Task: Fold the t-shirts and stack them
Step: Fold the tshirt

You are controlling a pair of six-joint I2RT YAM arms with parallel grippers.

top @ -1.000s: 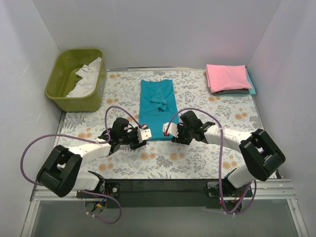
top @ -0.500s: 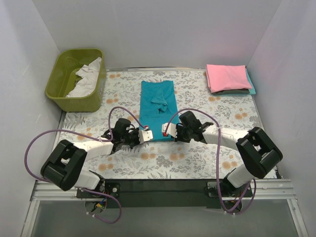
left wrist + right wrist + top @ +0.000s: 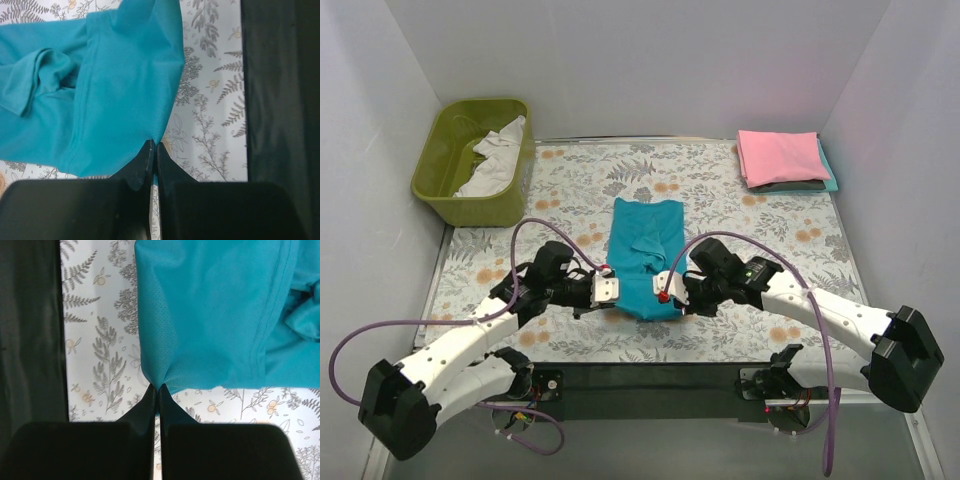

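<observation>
Nearer me now, the teal t-shirt (image 3: pixel 645 245) is pinched at its hem corners by left pincer (image 3: pixel 153 149) and right pincer (image 3: pixel 156 389); next I'd lift both evenly and fold away.

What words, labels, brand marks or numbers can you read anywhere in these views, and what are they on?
No readable text in any view.
Teal cloth t-shirt: plain, no print or tag showing.
Pink folded t-shirt: plain, no print showing.
Olive-green plastic tub: no label visible.
Floral-patterned table cloth: leaves and flowers only, no words.
</observation>
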